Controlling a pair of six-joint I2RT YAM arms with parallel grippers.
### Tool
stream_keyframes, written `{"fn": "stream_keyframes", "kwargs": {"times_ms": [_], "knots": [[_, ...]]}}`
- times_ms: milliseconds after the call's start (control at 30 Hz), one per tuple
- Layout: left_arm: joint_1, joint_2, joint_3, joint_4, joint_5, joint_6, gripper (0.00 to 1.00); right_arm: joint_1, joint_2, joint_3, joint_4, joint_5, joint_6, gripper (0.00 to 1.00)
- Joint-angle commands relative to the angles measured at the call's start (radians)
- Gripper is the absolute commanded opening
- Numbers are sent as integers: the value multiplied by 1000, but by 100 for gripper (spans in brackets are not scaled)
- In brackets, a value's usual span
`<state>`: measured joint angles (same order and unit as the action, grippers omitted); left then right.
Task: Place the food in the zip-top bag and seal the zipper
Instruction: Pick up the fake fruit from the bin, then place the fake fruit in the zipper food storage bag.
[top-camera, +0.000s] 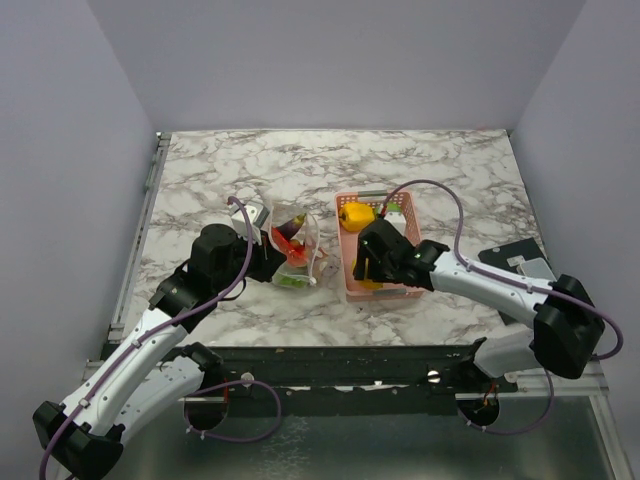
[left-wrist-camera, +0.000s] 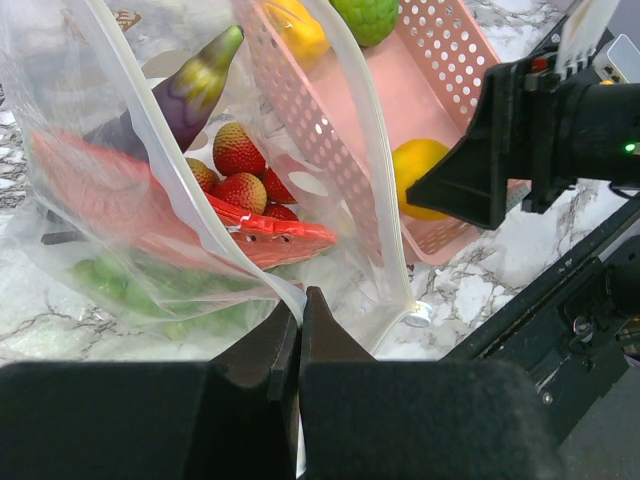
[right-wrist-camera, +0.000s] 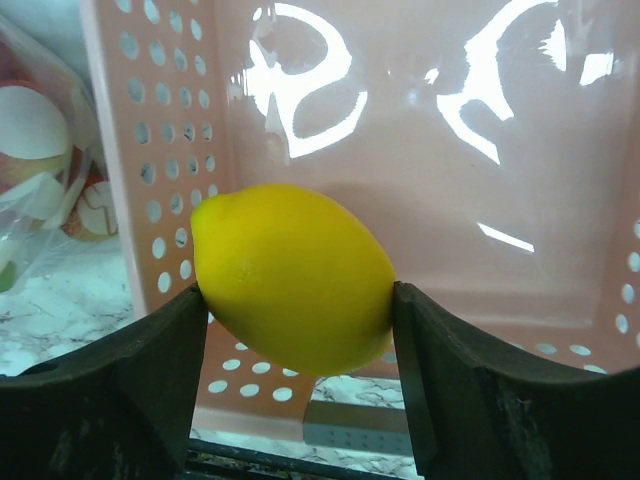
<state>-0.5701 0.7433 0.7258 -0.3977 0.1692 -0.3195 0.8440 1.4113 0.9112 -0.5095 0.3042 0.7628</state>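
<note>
Currently: marble worktop (top-camera: 420, 170) carries the pink basket (top-camera: 346, 262), zip-top bag (left-wrist-camera: 150, 200) just beside its left wall, mouth gaping, eggplant (left-wrist-camera: 190, 90), strawberries (left-wrist-camera: 238, 150) and green pieces (left-wrist-camera: 120, 280) inside. Left jaws clenched on the bag's mouth edge, next to the zipper (left-wrist-camera: 366, 150). Right jaws clamp a lemon (right-wrist-camera: 290, 270) inside the basket, close to its perforated wall. Open marble behind basket and bag, and left of the bag.
</note>
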Motion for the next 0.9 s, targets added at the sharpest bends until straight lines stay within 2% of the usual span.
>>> {"fn": "stream_keyframes", "kwargs": {"times_ms": [0,267,467,867], "knots": [[-3,-4,5,16,8,9,0,-3,-82,10,-29,72,-2,35],[-3,-2,4,18,9,9,0,-3,-157,74,-33,89,-90,32],[-4,-4,5,17,11,8,0,-2,-209,124,25,-19,-183,28],[-4,-12,5,17,8,10,0,63,-202,275,103,-174,-244,27]]}}
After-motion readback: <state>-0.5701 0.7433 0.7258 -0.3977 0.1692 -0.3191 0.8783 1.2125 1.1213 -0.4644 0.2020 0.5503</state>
